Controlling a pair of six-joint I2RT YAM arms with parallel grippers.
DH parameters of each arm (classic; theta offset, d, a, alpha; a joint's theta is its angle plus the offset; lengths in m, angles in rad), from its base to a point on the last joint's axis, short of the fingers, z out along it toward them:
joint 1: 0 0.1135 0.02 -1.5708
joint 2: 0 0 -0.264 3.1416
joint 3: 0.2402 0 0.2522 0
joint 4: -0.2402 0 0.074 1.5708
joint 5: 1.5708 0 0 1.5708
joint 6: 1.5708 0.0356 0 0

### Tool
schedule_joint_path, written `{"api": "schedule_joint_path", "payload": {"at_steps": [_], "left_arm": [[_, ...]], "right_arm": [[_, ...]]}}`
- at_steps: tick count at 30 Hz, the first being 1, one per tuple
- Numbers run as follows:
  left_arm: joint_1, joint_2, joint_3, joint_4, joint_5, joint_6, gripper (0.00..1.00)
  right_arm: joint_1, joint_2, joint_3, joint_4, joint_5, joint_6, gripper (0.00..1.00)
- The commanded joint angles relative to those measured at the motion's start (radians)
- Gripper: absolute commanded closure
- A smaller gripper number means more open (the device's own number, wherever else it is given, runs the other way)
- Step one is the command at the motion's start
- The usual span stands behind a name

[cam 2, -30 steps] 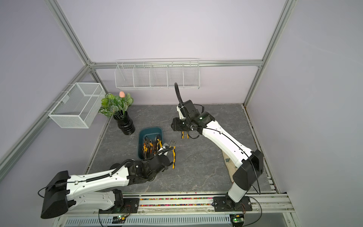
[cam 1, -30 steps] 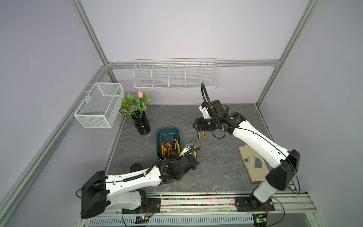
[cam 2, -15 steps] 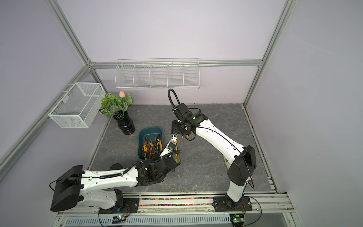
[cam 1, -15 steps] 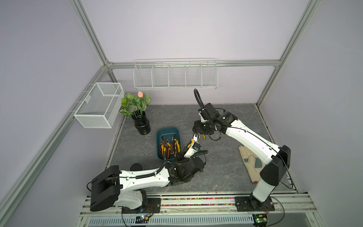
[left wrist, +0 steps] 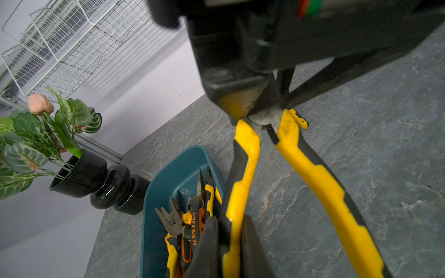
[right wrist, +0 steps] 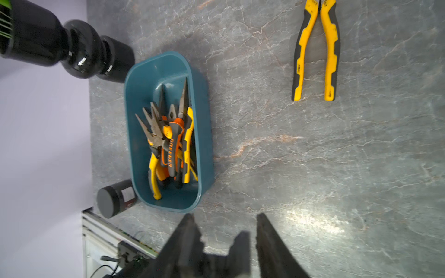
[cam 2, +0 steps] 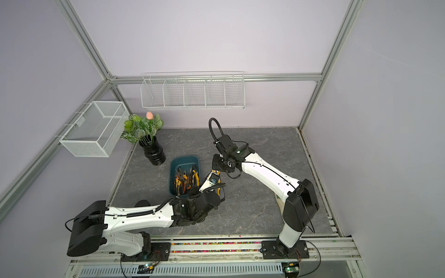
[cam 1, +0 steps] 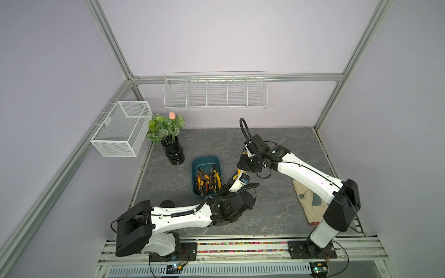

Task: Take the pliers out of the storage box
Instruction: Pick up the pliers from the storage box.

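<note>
Soft, even light, faint shadows. Glare whitens the table [right wrist: 320, 221] in the right wrist view; the 12 o'clock wire shelf [left wrist: 72, 36] smears in the left.

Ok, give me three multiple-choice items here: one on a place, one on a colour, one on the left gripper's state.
1. Where do the loose pliers lie? A in the storage box; B on the table; C hanging on the wall.
2. The storage box is: A dark teal; B white; C red.
3. The left gripper is: A open and empty; B open around a handle; C shut on the held pliers.
B, they lie flat on grey stone; A, its walls show teal; C, its fingers clamp one yellow handle.
</note>
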Motion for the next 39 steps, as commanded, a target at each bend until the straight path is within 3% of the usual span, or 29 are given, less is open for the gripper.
{"api": "schedule_joint_path", "payload": {"at_steps": [1,10,13,17,23,26,27,34,39], "left_arm": [[0.003,0.017,0.060,0.031,-0.078,-0.021,1.00],[0.002,0.080,0.111,-0.031,-0.124,-0.080,1.00],[0.002,0.069,0.105,-0.027,-0.117,-0.085,1.00],[0.002,0.055,0.098,-0.032,-0.119,-0.093,1.00],[0.003,0.028,0.085,-0.055,-0.110,-0.155,1.00],[0.003,0.015,0.082,-0.086,-0.106,-0.204,0.69],[0.002,0.011,0.081,-0.103,-0.104,-0.222,0.64],[0.003,-0.076,0.093,-0.275,-0.042,-0.372,0.40],[0.002,-0.219,0.042,-0.358,0.009,-0.468,0.38]], "right_arm": [[0.010,-0.047,-0.040,0.019,-0.004,0.047,0.61],[0.021,-0.049,-0.061,0.023,0.008,0.065,0.66],[0.021,-0.049,-0.073,0.031,0.012,0.069,0.72],[0.021,-0.057,-0.093,0.049,0.017,0.079,0.91],[0.021,-0.089,-0.092,0.051,0.059,0.051,0.93],[0.020,-0.107,-0.054,-0.003,0.125,0.010,0.93],[0.020,-0.115,-0.042,-0.022,0.148,-0.005,0.93],[-0.051,-0.172,0.021,-0.152,0.322,-0.136,0.93],[-0.164,-0.197,0.020,-0.206,0.436,-0.270,0.93]]}}
